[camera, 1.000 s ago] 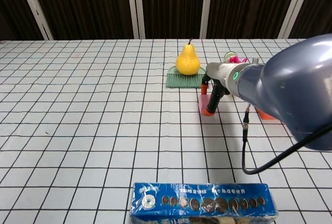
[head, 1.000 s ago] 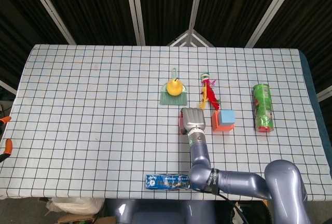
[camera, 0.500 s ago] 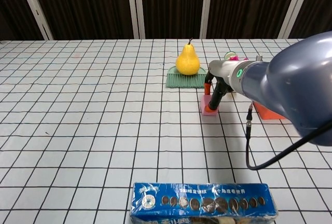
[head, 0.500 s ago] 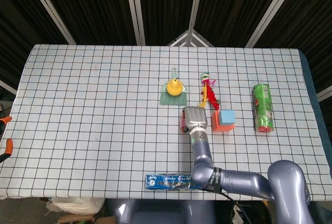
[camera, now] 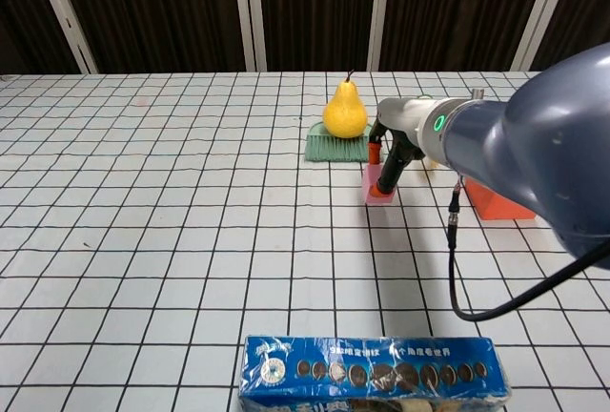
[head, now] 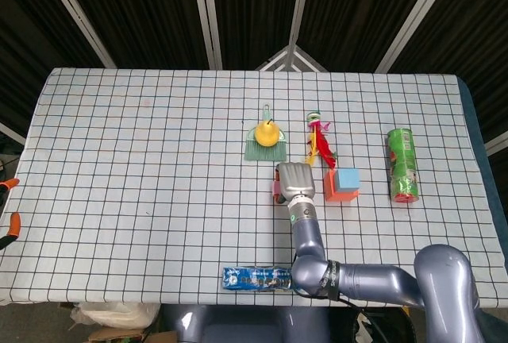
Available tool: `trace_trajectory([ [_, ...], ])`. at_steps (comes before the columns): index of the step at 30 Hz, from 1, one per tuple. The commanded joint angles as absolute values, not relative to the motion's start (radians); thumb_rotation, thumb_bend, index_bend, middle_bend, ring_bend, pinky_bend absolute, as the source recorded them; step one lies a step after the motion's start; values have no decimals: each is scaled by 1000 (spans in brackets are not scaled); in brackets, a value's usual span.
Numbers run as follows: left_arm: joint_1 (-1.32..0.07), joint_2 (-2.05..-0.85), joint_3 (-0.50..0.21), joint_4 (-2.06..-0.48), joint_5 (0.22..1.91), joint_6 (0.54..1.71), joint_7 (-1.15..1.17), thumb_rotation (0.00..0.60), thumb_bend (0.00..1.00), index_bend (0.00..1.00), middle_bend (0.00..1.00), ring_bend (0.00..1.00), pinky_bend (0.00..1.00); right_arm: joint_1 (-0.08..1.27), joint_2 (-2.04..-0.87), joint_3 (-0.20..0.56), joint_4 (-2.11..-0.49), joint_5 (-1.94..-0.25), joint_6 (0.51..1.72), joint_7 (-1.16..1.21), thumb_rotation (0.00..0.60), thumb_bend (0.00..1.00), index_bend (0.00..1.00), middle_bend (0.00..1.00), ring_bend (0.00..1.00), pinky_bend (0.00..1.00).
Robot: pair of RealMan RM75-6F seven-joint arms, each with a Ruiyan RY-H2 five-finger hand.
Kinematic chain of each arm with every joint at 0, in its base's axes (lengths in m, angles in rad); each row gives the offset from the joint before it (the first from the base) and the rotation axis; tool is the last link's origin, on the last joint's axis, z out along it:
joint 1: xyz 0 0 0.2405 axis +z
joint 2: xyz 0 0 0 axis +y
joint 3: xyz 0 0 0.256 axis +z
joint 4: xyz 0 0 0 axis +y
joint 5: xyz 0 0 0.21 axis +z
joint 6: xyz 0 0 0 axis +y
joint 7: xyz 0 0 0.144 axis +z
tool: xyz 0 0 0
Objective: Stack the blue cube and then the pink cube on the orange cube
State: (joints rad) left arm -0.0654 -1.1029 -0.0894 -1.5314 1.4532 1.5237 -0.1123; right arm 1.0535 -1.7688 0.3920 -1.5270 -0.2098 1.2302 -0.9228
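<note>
The right hand (camera: 389, 166) closes its fingers around the small pink foam cube (camera: 375, 188), ready to lift it rightward onto the blue cube (head: 347, 179) stacked on the orange cube (head: 341, 193).

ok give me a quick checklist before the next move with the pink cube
1. Blue cube already on orange cube: ok.
2. Right hand at the pink cube: ok, fingers reach down onto it.
3. Firm hold on the pink cube: cannot tell, the grip is hidden.
4. Top of the blue cube bare: ok.
5. Feather toy close behind the stack: not ok, tight spot.
6. Left hand out of the way: ok, far off to the left.
</note>
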Motion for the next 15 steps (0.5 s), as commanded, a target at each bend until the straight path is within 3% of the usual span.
trace_trajectory([
  [1, -64, -1098, -89, -1530, 1455, 1525, -125, 600, 584, 178, 65, 0, 0, 1070, -1757, 410, -1594, -217, 1291, -952, 600, 474, 530, 1000, 1000, 1000],
  [15, -62, -1091, -86, -1525, 1464, 1528, -154, 600, 584, 178, 66, 0, 0, 1085, -1667, 464, -1795, -206, 1488, -1056, 600, 474, 530, 1000, 1000, 1000],
])
